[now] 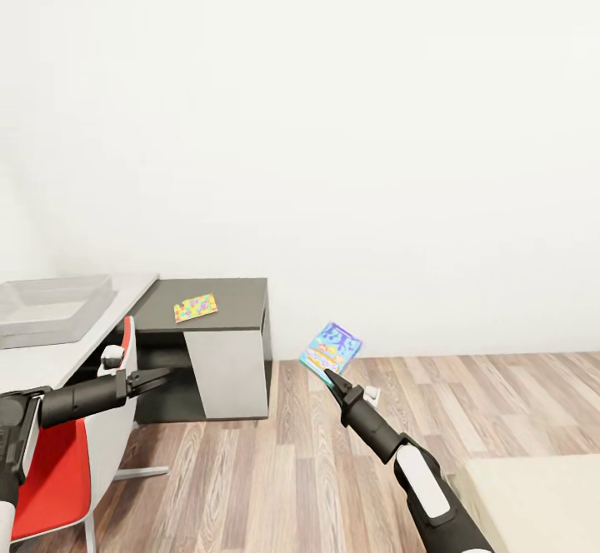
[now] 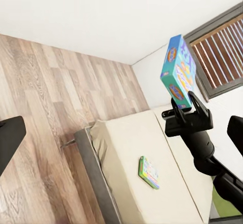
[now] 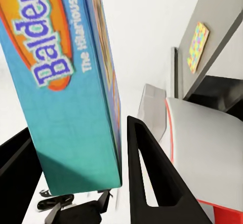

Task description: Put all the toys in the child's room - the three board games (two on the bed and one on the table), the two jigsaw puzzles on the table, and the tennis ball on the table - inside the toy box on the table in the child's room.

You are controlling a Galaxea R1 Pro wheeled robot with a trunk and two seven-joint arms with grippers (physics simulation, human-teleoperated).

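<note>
Blue board game (image 3: 66, 82) fills the right wrist view, lettered "Balder…", pinched edge-on between the right gripper (image 1: 332, 376) fingers, held above the wood floor (image 1: 517, 403).

Second board game (image 2: 148, 172) lies on the bed (image 2: 136, 183).

Toy box (image 1: 50, 307) on the pale tabletop (image 1: 42, 361), well apart from the carried game.

Left gripper (image 1: 154, 378) spread open, empty, beside the red chair (image 1: 58, 478).

One jigsaw puzzle (image 1: 195, 307) on the dark side tabletop (image 1: 237, 303).

Risk: thin-edge hold may let the box twist or slip in transit; the chair back crowds the approach. Open floor on the right side.
</note>
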